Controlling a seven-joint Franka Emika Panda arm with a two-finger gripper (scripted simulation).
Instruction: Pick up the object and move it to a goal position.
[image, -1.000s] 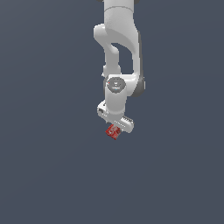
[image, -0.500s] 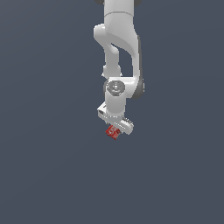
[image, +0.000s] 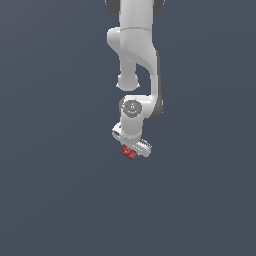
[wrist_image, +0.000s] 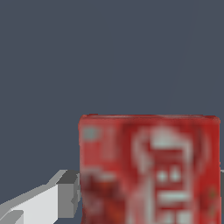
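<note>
Tool (image: 131, 149) gripping red box (image: 128, 152), lowered slightly

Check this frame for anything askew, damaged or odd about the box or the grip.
Nothing stands out. The red box sits at the gripper, tilted along with the wrist in the exterior view; in the wrist view its face looks whole, with one finger beside it. The lettering is too blurred to read.

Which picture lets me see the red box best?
The wrist view: the box fills much of it, with blurry white lettering on its face. In the exterior view the box is only a tiny red patch under the pincer.
</note>
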